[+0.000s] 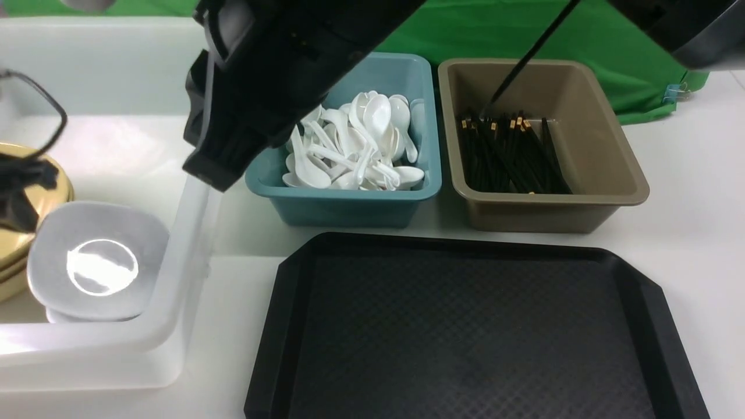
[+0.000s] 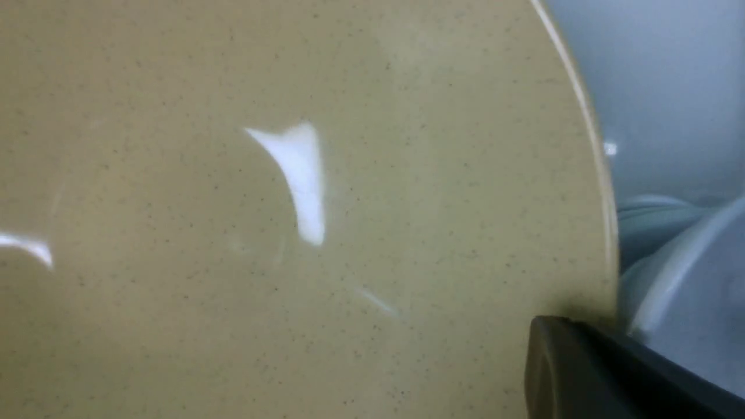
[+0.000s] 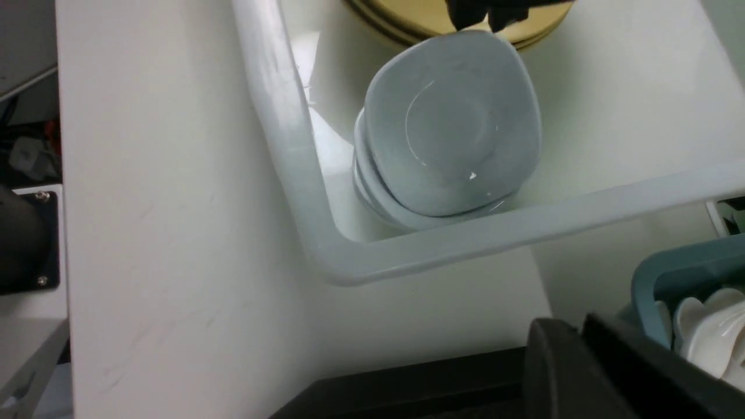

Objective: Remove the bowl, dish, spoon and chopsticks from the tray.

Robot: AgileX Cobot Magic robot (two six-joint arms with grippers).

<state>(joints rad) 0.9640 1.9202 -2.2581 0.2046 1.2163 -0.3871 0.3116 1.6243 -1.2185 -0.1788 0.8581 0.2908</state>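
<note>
The tray [image 1: 465,326] lay bare on the worktop [image 1: 698,203], near and centre. The bowl [image 2: 262,291] sat in the white tub [image 1: 174,244] at far left, just left of a stack of white dishes [image 1: 99,262]. The left pincer [image 1: 23,177] was right at the bowl's rim, one finger showing there; whether it gripped, I could not tell. The right pincer [image 1: 212,169] hung over the tub's right wall, almost closed. The left arm was plainly nearer, so releasing the bowl probably fell to it.

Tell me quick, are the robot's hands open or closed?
Left gripper: at the bowl rim, closed.
Right gripper: almost closed, nothing seen in it.
</note>
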